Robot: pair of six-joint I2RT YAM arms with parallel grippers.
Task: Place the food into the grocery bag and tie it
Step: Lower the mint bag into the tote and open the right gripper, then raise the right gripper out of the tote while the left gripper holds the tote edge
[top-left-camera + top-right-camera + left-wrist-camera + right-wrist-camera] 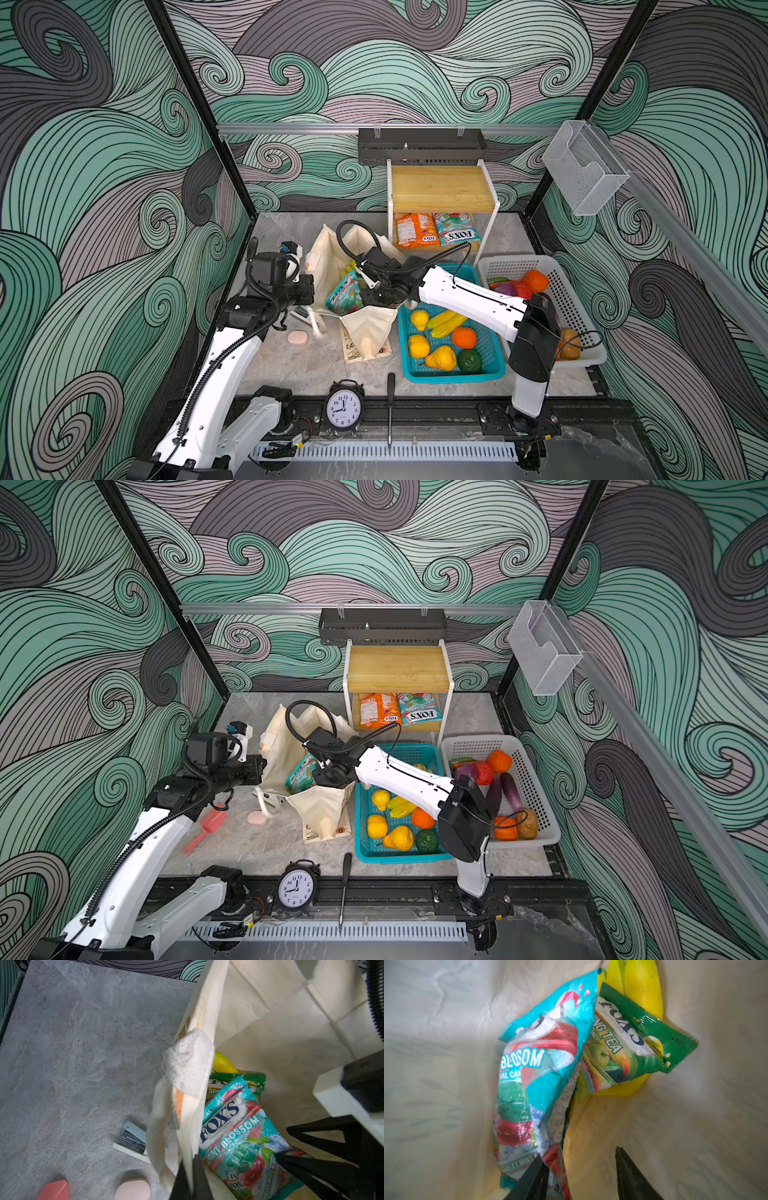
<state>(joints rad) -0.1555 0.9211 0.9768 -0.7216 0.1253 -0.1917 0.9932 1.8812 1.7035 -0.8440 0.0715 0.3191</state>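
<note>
The cream grocery bag (332,257) (282,746) stands open mid-table. My left gripper (189,1165) (309,291) is shut on the bag's left rim, with cloth pinched between its jaws beside a white rope handle (191,1064). My right gripper (578,1153) (370,297) is down inside the bag with its jaws apart. A teal-red candy packet (533,1076) (232,1132) stands on end and leans against one finger. Behind it lie a green candy packet (633,1043) and a yellow banana bunch (643,987). More toy produce (440,336) fills the two baskets on the right.
A teal basket (453,377) and a white basket (515,262) sit right of the bag. Behind them, a wooden rack (442,187) holds two candy packets (415,230). A clock (343,409), screwdriver (390,399), pink oval (297,337), stapler (133,1140) and red scoop (208,827) lie around.
</note>
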